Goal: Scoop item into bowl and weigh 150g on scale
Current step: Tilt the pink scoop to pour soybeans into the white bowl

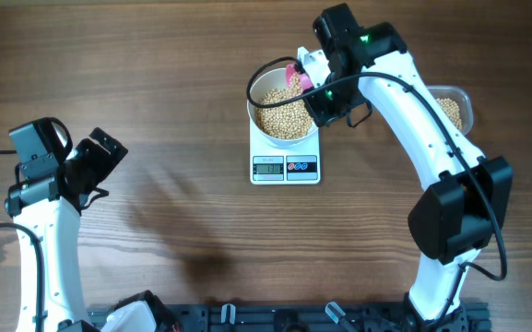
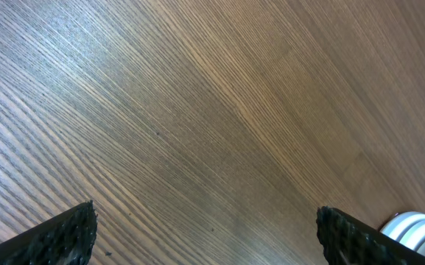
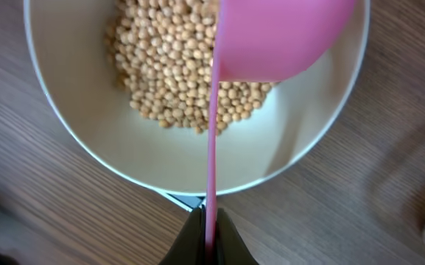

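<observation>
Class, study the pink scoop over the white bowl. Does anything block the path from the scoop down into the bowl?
Nothing visible does. The right gripper holds the scoop by its handle, directly above the open bowl, and only beans lie inside it.

pink scoop [image 3: 282,37]: cup sits out ahead of the right gripper [image 3: 208,239]. Its thin handle, seen edge-on, runs straight back and is pinched between the jaws.

clear plastic tub [image 1: 466,103]: off to the right of that gripper, apart from it, partly hidden behind the arm.

surface [image 2: 197,110]: brown wood with fine diagonal grain. It fills the view beneath the left gripper [image 2: 205,235].

black rail [image 1: 293,318]: along the near edge of the surface, well apart from both grippers.
</observation>
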`<state>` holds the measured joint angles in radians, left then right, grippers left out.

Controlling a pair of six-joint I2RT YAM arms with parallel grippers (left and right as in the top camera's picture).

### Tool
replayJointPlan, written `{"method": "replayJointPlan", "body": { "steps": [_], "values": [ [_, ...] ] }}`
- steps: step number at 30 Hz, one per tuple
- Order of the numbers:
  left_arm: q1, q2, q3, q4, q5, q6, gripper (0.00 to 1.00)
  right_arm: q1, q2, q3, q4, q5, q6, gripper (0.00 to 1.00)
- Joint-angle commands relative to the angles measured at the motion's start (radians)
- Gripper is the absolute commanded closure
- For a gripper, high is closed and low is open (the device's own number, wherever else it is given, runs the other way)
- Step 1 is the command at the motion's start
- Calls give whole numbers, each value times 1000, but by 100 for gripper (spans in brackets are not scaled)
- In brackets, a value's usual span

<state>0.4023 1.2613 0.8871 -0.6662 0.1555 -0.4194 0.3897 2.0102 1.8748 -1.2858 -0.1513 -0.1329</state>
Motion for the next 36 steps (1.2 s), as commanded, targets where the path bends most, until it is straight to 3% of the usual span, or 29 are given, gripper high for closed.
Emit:
{"method": "replayJointPlan", "body": {
  "steps": [1, 17, 36],
  "values": [
    [6, -1, -3, 3, 12, 20, 0, 11, -12, 26, -1, 58, -30, 96],
    [6, -1, -3, 3, 11, 20, 0, 74, -11, 25, -20, 159, -74, 96],
    [6, -1, -3, 3, 12, 20, 0, 75, -11, 25, -23, 134, -51, 96]
  ]
}}
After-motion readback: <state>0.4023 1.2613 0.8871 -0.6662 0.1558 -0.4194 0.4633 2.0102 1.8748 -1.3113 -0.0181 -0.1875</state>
